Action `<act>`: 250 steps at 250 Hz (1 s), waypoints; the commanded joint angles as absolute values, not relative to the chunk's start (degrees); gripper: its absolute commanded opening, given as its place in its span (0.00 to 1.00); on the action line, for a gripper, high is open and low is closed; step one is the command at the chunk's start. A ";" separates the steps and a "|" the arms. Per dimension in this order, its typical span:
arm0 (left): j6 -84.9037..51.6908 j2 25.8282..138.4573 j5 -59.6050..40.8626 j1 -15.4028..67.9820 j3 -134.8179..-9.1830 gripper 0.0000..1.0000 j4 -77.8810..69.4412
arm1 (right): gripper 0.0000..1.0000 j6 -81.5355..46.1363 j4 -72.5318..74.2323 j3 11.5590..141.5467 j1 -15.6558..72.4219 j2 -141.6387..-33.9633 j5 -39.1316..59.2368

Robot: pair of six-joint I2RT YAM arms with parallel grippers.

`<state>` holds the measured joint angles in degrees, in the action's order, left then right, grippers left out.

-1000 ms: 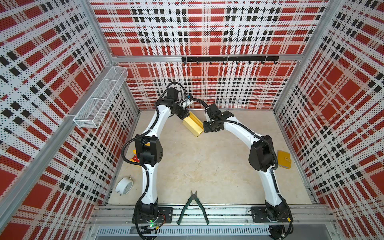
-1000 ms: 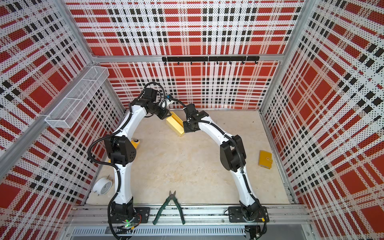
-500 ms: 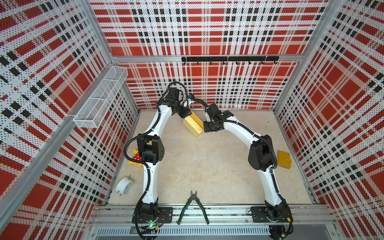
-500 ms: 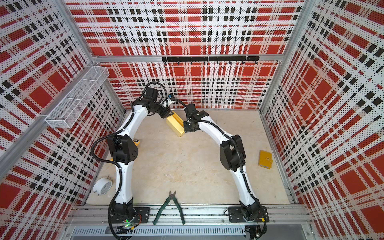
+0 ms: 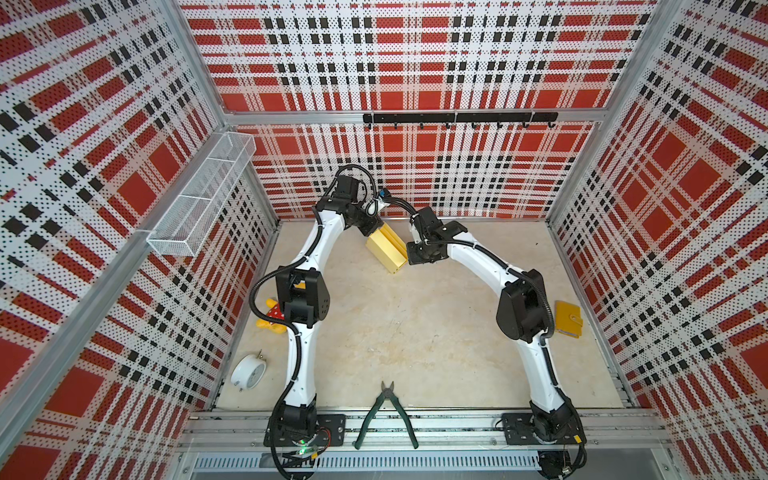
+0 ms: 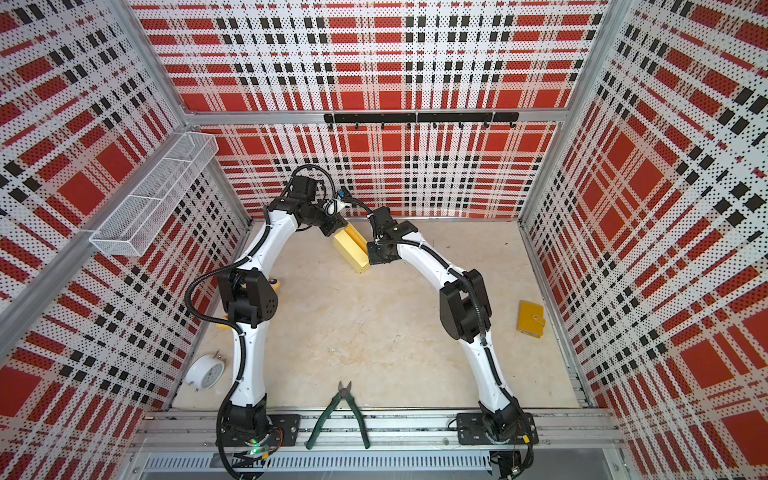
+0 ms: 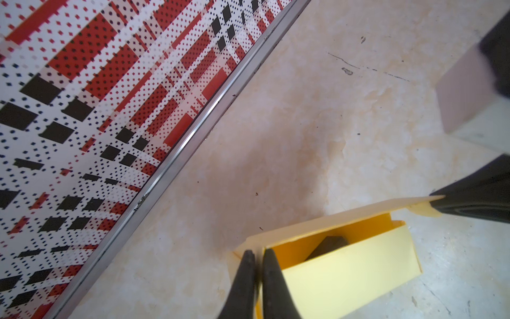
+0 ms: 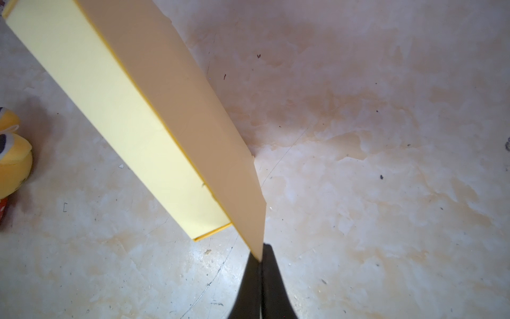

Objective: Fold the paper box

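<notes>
The thin pale-yellow cardboard paper box (image 5: 386,251) is at twelve o'clock, perhaps resting on the mottled table (image 5: 415,332). Left fingers (image 7: 242,281) pinch its corner, right fingers (image 8: 276,287) its lid; all but the right wrist view show its deeper-yellow interior.

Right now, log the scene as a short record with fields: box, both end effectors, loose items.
box: paper box, partly folded, one long panel raised, inside open
left end effector: shut, pinching the raised panel at one end
right end effector: shut, pinching the same panel's other end
loose items: plush toy, white clock, green pliers, yellow flat piece
</notes>
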<state>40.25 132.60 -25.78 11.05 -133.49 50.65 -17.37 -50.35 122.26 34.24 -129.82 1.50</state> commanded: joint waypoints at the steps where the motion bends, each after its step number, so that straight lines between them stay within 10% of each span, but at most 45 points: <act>1: 40.25 129.27 -25.68 11.56 -131.71 0.07 51.22 | 0.00 -16.41 -50.14 123.75 33.89 -130.02 1.77; 250: 4.28 103.07 -18.35 11.41 -89.34 0.06 42.77 | 0.00 -17.92 -52.18 120.27 36.29 -125.70 6.90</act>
